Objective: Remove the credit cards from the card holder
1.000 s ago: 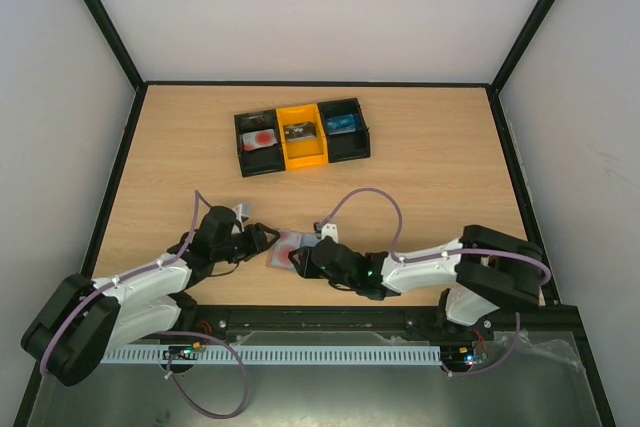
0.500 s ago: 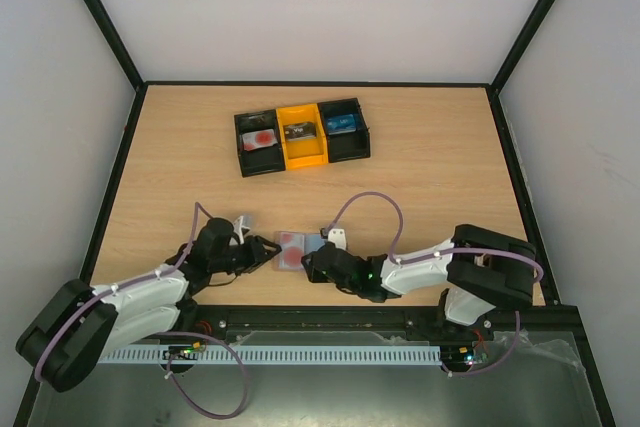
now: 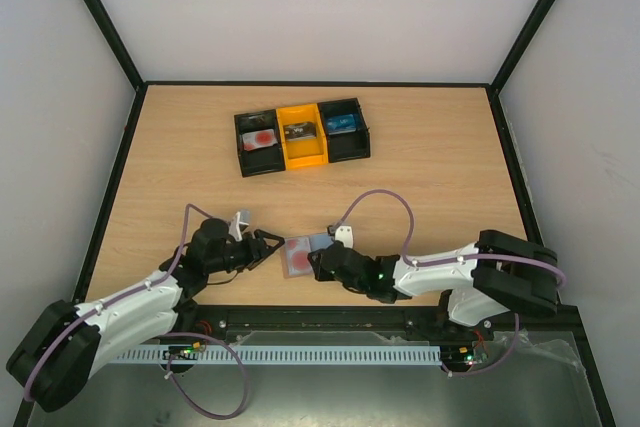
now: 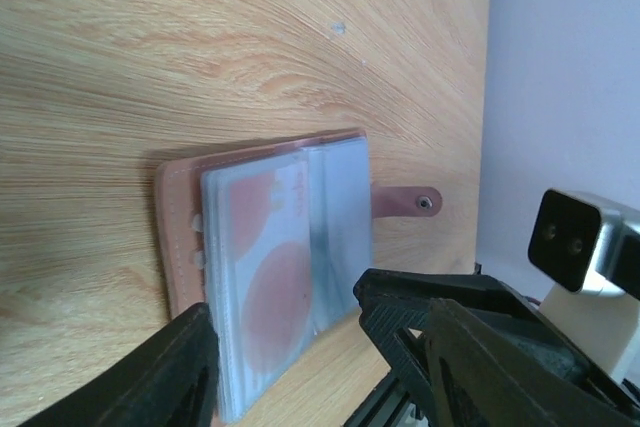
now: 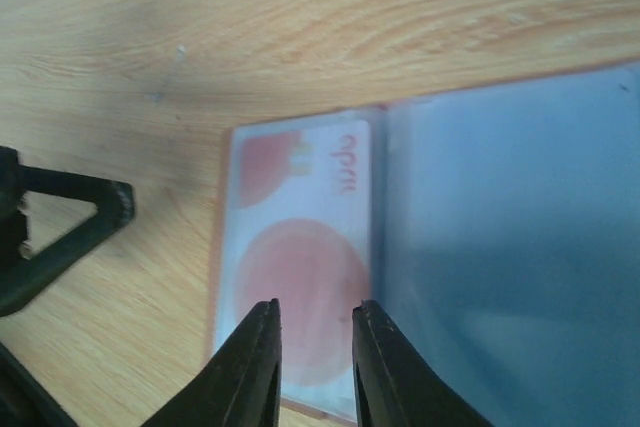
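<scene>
Card holder [image 3: 298, 255] open, near table's [image 3: 450, 177] front edge, tray [image 3: 240, 145] well beyond

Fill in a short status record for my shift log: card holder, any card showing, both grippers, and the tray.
card holder: open, flat on the table, near edge, between the grippers
card: pale, red round mark, in the holder's clear sleeve, not yet out
left gripper: jaws apart at the holder's left side
right gripper: fingers close together over the card; grip unclear
tray: far side, something in each compartment
</scene>
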Controlling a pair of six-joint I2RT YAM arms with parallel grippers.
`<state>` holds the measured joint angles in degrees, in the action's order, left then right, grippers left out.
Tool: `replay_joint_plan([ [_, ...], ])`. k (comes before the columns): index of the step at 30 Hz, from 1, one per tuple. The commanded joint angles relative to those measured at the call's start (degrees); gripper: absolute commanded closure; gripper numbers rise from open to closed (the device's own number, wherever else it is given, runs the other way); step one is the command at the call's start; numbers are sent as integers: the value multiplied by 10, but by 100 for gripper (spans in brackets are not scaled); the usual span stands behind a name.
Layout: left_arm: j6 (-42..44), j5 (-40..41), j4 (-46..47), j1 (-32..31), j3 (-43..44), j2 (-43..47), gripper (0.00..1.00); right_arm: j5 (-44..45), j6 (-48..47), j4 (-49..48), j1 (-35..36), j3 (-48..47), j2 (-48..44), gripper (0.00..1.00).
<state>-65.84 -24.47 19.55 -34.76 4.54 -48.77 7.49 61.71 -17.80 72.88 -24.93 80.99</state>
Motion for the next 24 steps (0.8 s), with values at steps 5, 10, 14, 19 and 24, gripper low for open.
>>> replay_joint_plan([
  [5,6,-31,46,-3,-5,-9,36,30,-38,41,2,-55,23,80],
  [10,-6,-30,67,-4,-15,-17,36,40,-39,45,-1,-54,36,81],
  [14,-16,-36,102,-3,-22,-37,36,42,-40,44,-3,-49,41,81],
  [19,-3,-28,80,-3,-4,-65,43,13,-25,3,-3,-25,51,82],
  [24,4,-20,48,-3,6,-48,42,3,-18,7,-3,-30,70,82],
])
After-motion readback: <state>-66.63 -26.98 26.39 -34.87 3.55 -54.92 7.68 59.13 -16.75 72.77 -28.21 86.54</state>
